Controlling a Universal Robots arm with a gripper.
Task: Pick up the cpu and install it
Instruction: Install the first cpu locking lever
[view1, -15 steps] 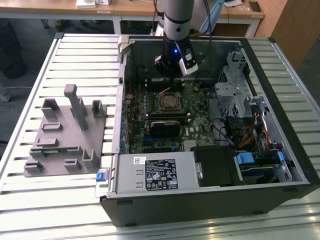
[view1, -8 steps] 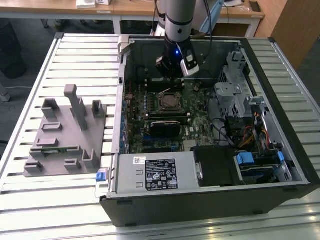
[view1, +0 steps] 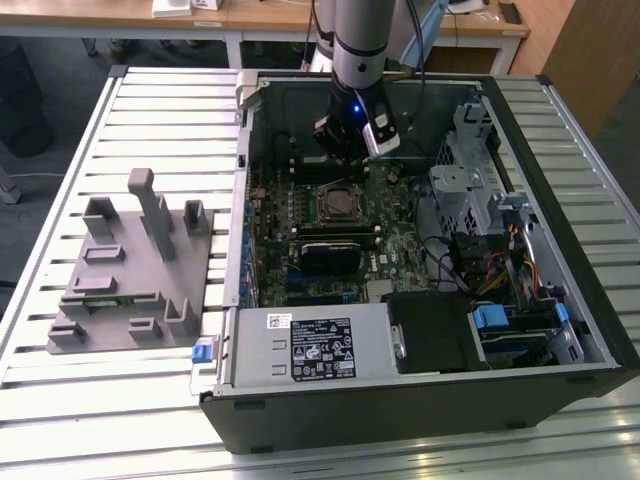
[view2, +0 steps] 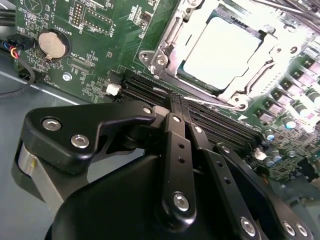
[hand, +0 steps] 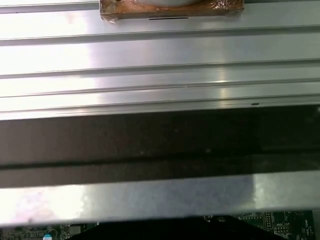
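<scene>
Item: cpu (view2: 225, 47), sitting flat in its socket just ahead of the pincer (view2: 175, 100), whose fingers are pressing together, gripping nothing.

arm (view1: 358, 40): vertical, reaching straight down | claw (view2: 176, 100): fingers pressed together, nothing between them

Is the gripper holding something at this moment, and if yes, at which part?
Nothing is held. The gripper has its fingers closed together with nothing between them, while the cpu sits in its socket on the motherboard.
</scene>
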